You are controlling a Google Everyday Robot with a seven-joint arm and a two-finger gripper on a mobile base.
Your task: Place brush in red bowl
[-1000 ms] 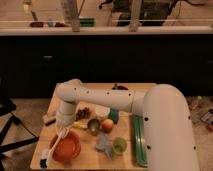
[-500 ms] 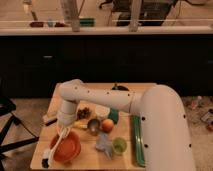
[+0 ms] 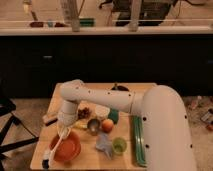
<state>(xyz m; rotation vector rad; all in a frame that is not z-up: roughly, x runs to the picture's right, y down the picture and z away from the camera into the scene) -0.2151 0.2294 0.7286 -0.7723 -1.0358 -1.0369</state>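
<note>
Hand (image 3: pixel 62 133) fingers too blurred; brush (image 3: pixel 54 149) end indistinct.

I work at a light wooden table (image 3: pixel 131 89) set on a pale, speckled floor (image 3: pixel 31 106). My gripper (image 3: pixel 63 131) hangs over the table's front-left part. Behind the table runs a long dark counter front (image 3: pixel 125 57) with a pale ledge (image 3: pixel 125 30) along its top — upright posts (image 3: pixel 70 14) rise from it. At my left stands a dark, thin-legged frame (image 3: pixel 9 131). The light is dim and warm — brighter beyond the ledge.
</note>
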